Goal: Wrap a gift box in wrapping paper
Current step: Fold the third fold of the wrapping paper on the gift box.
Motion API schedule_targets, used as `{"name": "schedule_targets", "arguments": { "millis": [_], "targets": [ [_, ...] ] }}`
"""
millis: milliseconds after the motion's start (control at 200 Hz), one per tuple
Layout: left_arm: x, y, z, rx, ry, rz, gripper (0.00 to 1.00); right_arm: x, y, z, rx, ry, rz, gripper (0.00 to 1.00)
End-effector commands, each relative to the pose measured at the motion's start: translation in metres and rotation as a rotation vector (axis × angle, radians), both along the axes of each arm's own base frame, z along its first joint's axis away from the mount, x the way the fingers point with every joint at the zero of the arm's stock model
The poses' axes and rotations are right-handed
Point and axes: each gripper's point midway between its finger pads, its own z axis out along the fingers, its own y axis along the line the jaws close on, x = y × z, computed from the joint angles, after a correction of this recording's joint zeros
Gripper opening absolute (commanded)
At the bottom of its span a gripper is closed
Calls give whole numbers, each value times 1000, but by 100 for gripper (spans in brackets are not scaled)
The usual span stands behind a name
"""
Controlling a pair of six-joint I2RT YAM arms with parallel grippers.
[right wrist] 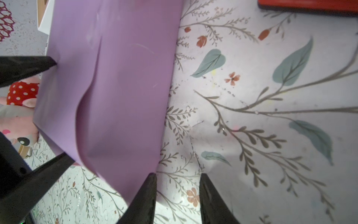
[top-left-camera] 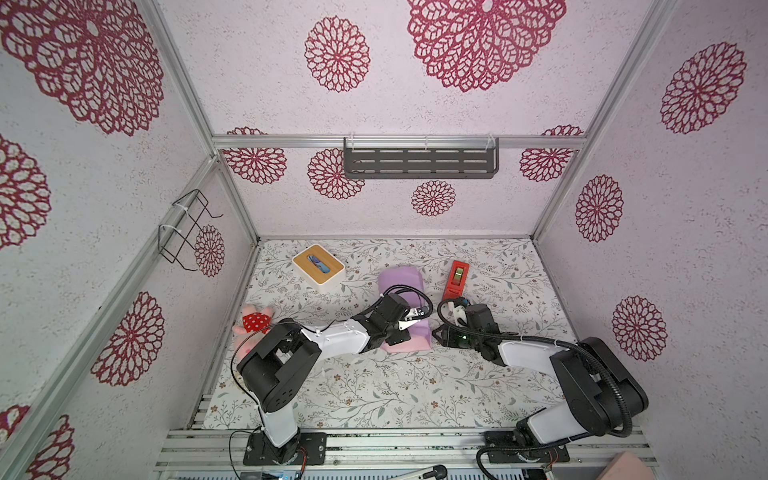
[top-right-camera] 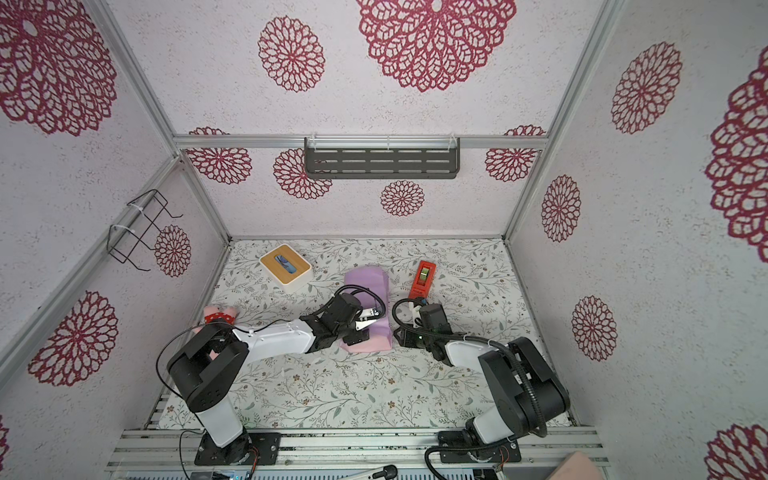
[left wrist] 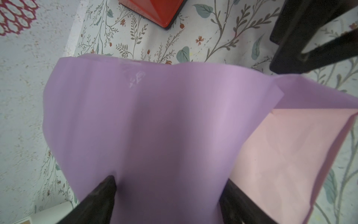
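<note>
Floral tabletop (top-left-camera: 374, 386), parcel at centre frame. Left end effector (left wrist: 170, 184) stood wide astride the wrapping paper (top-left-camera: 401, 278); clamped or merely touching, could not tell. Right end effector (right wrist: 178, 176) stood narrow, empty, at the paper's edge. Gift box hidden, presumably underneath. Judged: body covered; ends and taping remained.

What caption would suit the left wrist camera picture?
Lilac wrapping paper, pink underside showing, draped between spread fingers of the left hand.
</note>
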Motion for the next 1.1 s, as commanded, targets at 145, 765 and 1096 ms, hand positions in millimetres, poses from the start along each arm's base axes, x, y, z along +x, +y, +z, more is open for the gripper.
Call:
{"name": "schedule_targets", "arguments": {
  "millis": [145, 765, 1096],
  "targets": [
    [-13, 8, -28, 59, 61, -12, 84, 0, 19, 8, 100, -61, 47, 35],
    [-12, 11, -30, 71, 55, -6, 84, -3, 39, 22, 222, -147, 89, 30],
    [-12, 11, -28, 70, 51, -4, 84, -6, 18, 11, 118, -141, 35, 33]
  ]
}}
